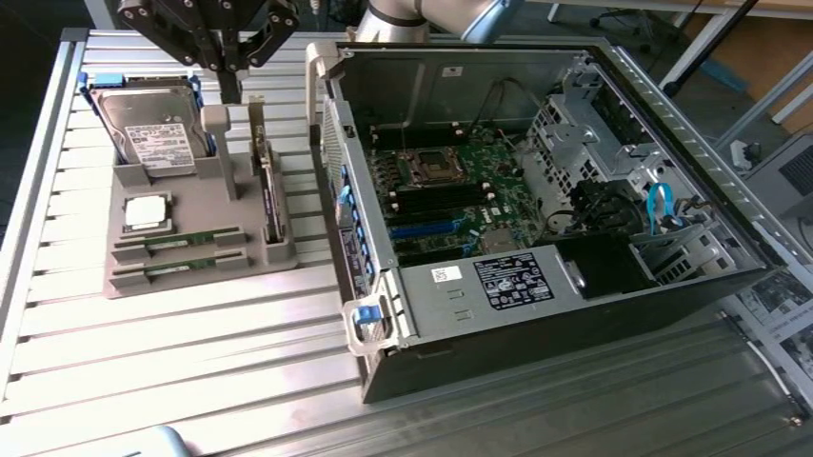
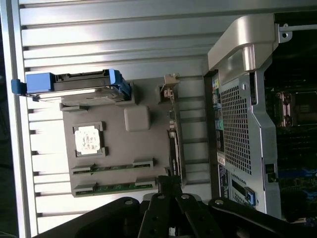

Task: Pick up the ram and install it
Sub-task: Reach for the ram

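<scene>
Pincer hangs above the far part of the grey tray, fingers pressed together w/ nothing between them. It touches no part.

Task thing: 2 green ram sticks lie flat in their own tray slots, side by side and parallel. The inner ram stick is next to the cpu. The outer ram stick is by the tray edge. Both are seated, neither lifted. In the wrist view the outer stick's end is just beside the pincer tips; can't tell the height gap.

Other tray items:
- hard drive in a blue caddy, leaning at the tray's far end
- square silver cpu in its pocket, btw the drive and the ram
- expansion card standing on edge along the tray side nearest the pc case
- grey tray post right under the pincer in the exterior view

Tray sits on the slatted metal counter, toward the exterior view's left. Open pc case lies on its side at the exterior view's right, just beside the tray. Side panel is off, and the motherboard is exposed w/ the cpu socket visible. Blue cable is near the drive cage inside the case.
</scene>
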`<control>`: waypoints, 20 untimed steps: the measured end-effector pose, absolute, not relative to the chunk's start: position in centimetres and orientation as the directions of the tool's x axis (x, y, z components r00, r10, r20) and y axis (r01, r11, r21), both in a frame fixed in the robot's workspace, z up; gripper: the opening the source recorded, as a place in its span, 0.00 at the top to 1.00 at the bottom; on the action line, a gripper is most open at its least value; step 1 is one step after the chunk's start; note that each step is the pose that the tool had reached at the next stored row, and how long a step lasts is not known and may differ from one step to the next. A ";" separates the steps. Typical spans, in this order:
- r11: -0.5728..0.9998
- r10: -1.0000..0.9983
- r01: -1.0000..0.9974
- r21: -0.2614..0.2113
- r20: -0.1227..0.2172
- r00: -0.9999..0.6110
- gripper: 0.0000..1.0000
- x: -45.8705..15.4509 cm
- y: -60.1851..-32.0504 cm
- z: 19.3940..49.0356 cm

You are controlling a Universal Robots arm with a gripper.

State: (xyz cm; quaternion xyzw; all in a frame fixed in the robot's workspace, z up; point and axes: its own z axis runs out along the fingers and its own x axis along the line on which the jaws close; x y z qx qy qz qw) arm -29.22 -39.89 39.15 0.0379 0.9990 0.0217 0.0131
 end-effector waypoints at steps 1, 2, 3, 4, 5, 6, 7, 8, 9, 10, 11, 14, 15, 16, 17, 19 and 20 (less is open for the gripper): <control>0.996 0.076 0.075 0.044 -0.024 -0.997 0.89 -29.3 -39.9 39.2; 0.996 0.076 0.075 0.044 -0.024 -0.997 0.89 -29.4 -39.9 39.2; 0.996 0.076 0.075 0.044 -0.025 -0.997 0.89 -29.6 -39.9 39.1; 0.996 0.076 0.075 0.044 -0.025 -0.997 0.89 -29.7 -39.9 39.1; 0.996 0.076 0.075 0.044 -0.024 -0.997 0.89 -29.8 -39.9 39.1; 0.996 0.076 0.075 0.044 -0.024 -0.997 0.89 -29.9 -39.9 39.2; 0.996 0.076 0.075 0.044 -0.024 -0.997 0.89 -30.0 -39.9 39.1; 0.996 0.076 0.075 0.044 -0.024 -0.997 0.89 -30.1 -39.9 39.1; 0.996 0.076 0.075 0.044 -0.024 -0.997 0.89 -30.2 -39.9 39.1; 0.996 0.076 0.075 0.044 -0.024 -0.997 0.89 -30.3 -39.9 39.1; 0.996 0.076 0.075 0.044 -0.025 -0.997 0.89 -30.4 -39.9 39.1; 0.996 0.076 0.075 0.044 -0.024 -0.997 0.89 -30.6 -39.9 39.1; 0.996 0.076 0.075 0.044 -0.024 -0.997 0.89 -30.8 -39.9 39.1; 0.996 0.076 0.075 0.044 -0.024 -0.997 0.89 -30.9 -39.9 39.1; 0.996 0.076 0.075 0.044 -0.025 -0.997 0.89 -31.0 -39.9 39.1; 0.996 0.076 0.075 0.044 -0.024 -0.997 0.89 -31.2 -39.9 39.1; 0.996 0.076 0.075 0.044 -0.024 -0.997 0.89 -31.3 -39.9 39.1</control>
